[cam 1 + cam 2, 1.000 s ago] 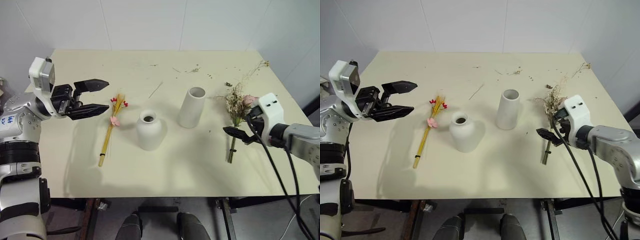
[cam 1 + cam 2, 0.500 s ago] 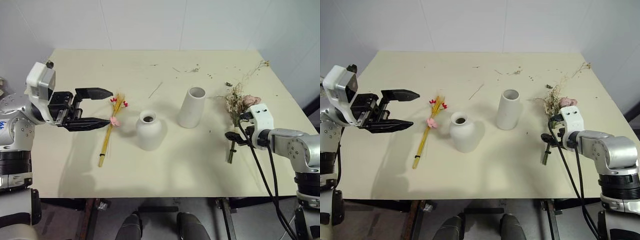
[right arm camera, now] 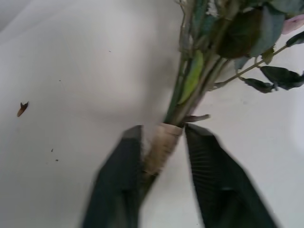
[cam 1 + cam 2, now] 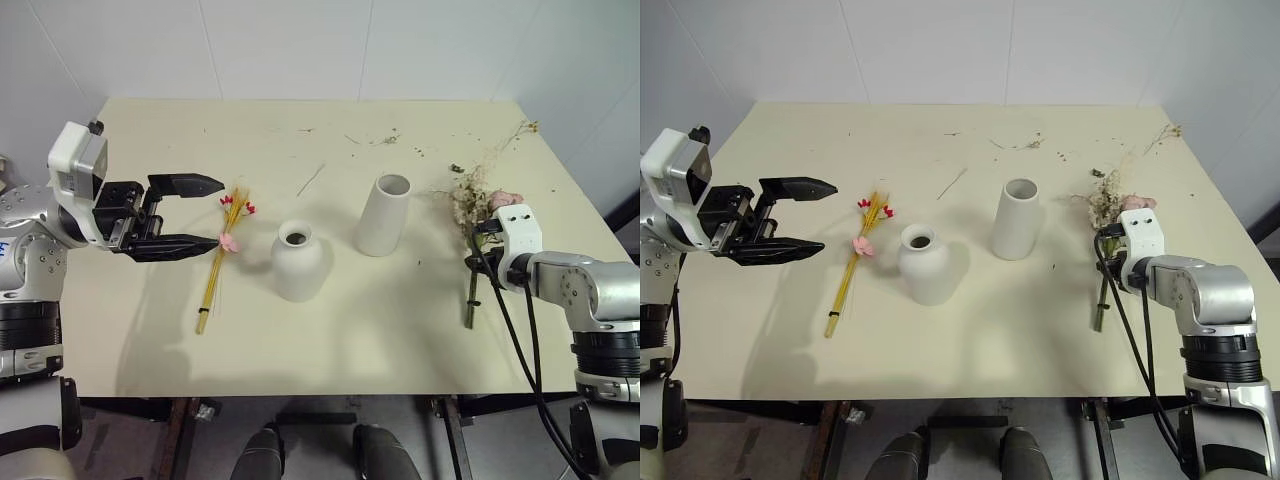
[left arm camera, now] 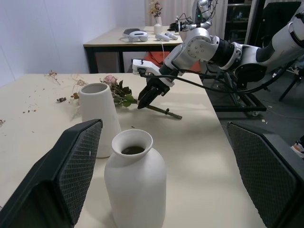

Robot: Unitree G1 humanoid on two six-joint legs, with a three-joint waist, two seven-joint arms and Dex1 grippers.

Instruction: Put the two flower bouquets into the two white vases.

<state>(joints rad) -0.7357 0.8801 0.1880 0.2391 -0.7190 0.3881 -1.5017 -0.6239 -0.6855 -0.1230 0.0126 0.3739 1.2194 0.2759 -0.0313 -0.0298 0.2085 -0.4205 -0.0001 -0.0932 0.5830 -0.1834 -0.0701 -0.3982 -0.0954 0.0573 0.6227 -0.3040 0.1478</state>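
The left gripper (image 4: 203,213) stays spread beside the slim straw bunch (image 4: 221,257) lying flat, the round-bellied vase (image 4: 298,261) and tapered vase (image 4: 384,214) stand without flowers, and the right gripper (image 5: 144,98), wide a second ago, now clamps the bushy bouquet (image 3: 204,71) at its wrapped stem on the table (image 4: 330,340).

Left gripper (image 5: 166,175) stands wide open, framing the round vase (image 5: 135,183). Tall vase (image 5: 99,116) stands just behind. Beyond, the right gripper (image 5: 145,99) meets the dried bouquet (image 5: 124,93) lying on the table (image 5: 209,156).
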